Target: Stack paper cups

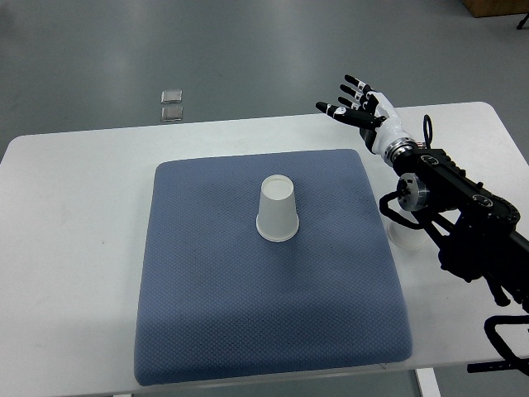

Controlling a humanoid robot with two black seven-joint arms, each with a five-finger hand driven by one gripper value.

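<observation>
Cup: a white paper cup (277, 209) stands upside down, wide rim on the cloth and narrow base up, near the middle of the pad; an inverted cup is stable and ready to take another dropped over it
Pad: a blue-grey quilted square mat (207, 314) covers the centre of the white table (66, 248), likely there to give the cup a soft, non-slip footing
Second cup: a pale round shape (405, 237) shows on the table just right of the pad, partly hidden under the robot's forearm; it may be another paper cup, but I cannot tell for sure
Right hand: the black-and-white robot hand (361, 107) hangs over the far right corner of the table, well apart from the cup, fingers spread wide and holding nothing
Left hand: not visible
Floor: two small grey square tiles (172, 105) lie beyond the table's far edge, no part of the job
Stage: judged from this, either the stack is set down and the hand is clear, or the next cup is yet to be fetched; only one cup outline is plain on the pad
</observation>
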